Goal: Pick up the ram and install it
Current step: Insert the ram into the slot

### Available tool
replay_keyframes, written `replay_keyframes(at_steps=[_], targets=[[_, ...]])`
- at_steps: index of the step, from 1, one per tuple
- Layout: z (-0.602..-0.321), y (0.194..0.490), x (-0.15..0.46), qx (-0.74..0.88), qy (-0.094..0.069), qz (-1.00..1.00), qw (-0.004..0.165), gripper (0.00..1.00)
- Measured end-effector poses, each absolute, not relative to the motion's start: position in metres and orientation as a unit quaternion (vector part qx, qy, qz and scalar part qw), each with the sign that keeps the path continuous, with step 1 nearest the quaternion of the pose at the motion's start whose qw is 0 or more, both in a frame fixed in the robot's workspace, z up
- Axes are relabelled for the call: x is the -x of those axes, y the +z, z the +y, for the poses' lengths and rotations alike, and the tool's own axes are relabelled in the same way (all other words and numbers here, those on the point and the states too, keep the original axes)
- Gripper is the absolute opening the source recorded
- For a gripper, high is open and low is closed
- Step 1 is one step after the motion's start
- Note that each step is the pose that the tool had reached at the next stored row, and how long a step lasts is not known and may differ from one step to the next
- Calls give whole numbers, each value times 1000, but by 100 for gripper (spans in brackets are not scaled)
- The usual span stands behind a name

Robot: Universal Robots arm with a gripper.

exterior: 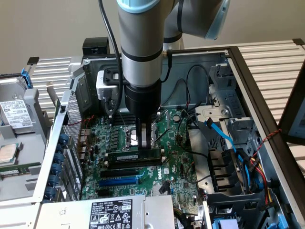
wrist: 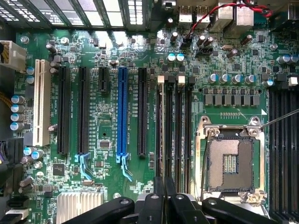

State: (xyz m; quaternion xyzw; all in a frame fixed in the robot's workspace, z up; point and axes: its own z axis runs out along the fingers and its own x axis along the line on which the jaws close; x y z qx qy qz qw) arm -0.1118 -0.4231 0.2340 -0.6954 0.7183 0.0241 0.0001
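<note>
Down inside the open computer case [exterior: 243, 81], on the green motherboard [exterior: 177, 160], the ram [exterior: 126, 157] stood upright in a memory slot beside the CPU socket [wrist: 231, 161], my jaws [exterior: 145, 147] narrow, clamped on its top edge.

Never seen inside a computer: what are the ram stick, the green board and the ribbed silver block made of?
The ram: seemingly dark-green laminate, matte black chips, a paper-like label. The green board: likely lacquered laminate, glossy, fine pale printing. The ribbed block: probably bare aluminium, judging by bright silvery fins.
</note>
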Motion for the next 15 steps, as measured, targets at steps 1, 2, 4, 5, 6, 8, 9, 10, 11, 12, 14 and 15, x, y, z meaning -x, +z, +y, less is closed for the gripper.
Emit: replay_keyframes(at_steps=[1, 2, 4, 5, 6, 8, 9, 10, 11, 12, 14, 15], targets=[[-423, 234, 112, 695, 25, 718, 0, 12], [-423, 234, 112, 695, 25, 718, 0, 12], [-423, 234, 112, 695, 25, 718, 0, 12], [-423, 234, 112, 695, 25, 718, 0, 12], [-423, 234, 112, 695, 24, 718, 0, 12], [-423, 233, 112, 695, 23, 718, 1, 12], [-424, 233, 112, 695, 23, 718, 1, 12], [-423, 233, 112, 695, 23, 718, 1, 12], [-423, 232, 112, 695, 24, 719, 1, 12], [-423, 232, 112, 695, 24, 719, 2, 12], [-423, 232, 112, 695, 27, 718, 3, 12], [-423, 232, 112, 695, 28, 718, 4, 12]])
